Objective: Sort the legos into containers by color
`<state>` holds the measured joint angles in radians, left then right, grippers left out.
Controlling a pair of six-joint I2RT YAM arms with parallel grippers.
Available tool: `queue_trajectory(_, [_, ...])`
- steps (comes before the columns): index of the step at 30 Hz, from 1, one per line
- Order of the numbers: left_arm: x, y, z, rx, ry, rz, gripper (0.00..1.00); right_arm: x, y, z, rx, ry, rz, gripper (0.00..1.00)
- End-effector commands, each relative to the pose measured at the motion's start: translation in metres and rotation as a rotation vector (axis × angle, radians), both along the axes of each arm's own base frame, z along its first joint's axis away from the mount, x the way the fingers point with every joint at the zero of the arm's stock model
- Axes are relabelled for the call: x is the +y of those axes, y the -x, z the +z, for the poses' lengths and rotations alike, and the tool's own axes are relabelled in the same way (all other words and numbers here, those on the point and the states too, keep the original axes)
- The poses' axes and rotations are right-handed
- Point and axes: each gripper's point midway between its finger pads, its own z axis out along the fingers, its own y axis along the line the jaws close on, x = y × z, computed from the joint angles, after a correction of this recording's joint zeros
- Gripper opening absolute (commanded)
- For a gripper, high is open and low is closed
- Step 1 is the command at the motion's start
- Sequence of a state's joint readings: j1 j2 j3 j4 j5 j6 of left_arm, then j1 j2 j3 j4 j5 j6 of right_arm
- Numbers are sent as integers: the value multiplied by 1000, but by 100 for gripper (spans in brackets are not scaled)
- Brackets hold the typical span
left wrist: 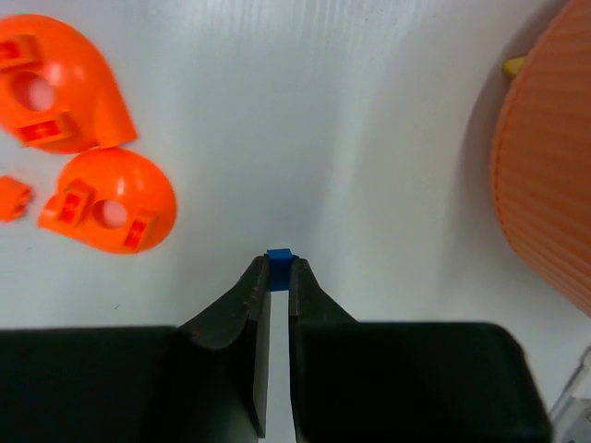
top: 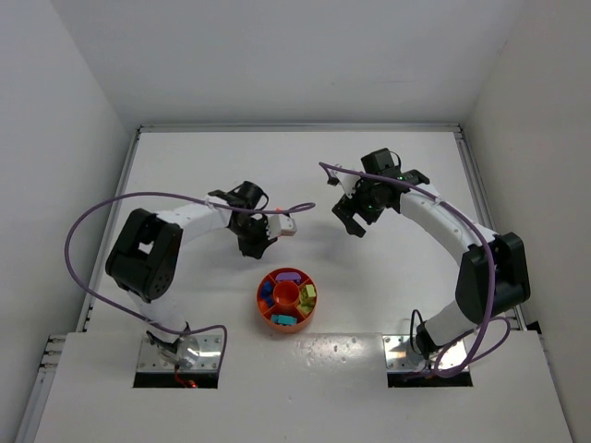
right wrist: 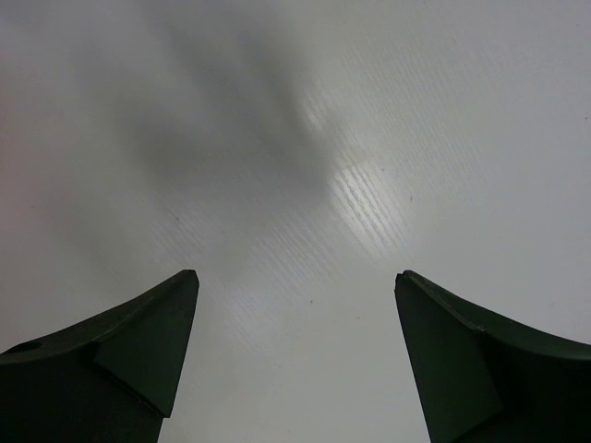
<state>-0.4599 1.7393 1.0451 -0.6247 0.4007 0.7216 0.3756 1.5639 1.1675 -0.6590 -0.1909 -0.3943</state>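
My left jaws clamp a tiny boxy blue brick; fine-lined white surface below, ribbed orange tray wall alongside; right jaws gape wide.

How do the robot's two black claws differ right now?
The left arm's black two-finger gripper is pinched shut on a tiny blue plastic brick; the right arm's black gripper stands wide open, empty. The left is beside the round orange-red tray; the right hangs over white table. Both have two fingers.

Orange teardrop piece lies flat on white tabletop, ahead-left of the left fingers, apart from them; second teardrop piece farther ahead-left, partly cut off. White walls surround tabletop.
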Motion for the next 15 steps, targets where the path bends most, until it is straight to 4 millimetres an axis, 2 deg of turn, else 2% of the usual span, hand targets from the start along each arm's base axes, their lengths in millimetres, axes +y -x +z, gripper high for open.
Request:
queue_trajectory(1, [-9, -13, 59, -81, 97, -5, 0, 7, -12, 13, -49, -20, 16, 87])
queue_trajectory(3, [-6, -17, 79, -105, 131, -8, 0, 7, -12, 13, -49, -20, 16, 87])
queue_trajectory(4, [-7, -12, 87, -100, 145, -12, 0, 7, -12, 13, -49, -20, 16, 87])
queue_trajectory(5, [-2, -2, 97, -95, 154, -30, 0, 7, -12, 13, -49, -20, 16, 87])
queue_trajectory(6, [-5, 4, 107, -93, 185, -50, 0, 7, -12, 13, -49, -20, 16, 87])
queue_trajectory(8, [-1, 24, 115, -64, 192, -98, 0, 7, -12, 17, -58, -24, 16, 87])
queue_trajectory(9, [-2, 32, 129, -77, 222, -123, 2, 7, -12, 17, -58, -24, 16, 87])
queue_trajectory(12, [1, 61, 142, -28, 249, -203, 3, 7, -12, 17, -58, -24, 16, 87])
queue_trajectory(15, [2, 91, 142, 65, 257, -272, 3, 7, -12, 17, -58, -24, 16, 87])
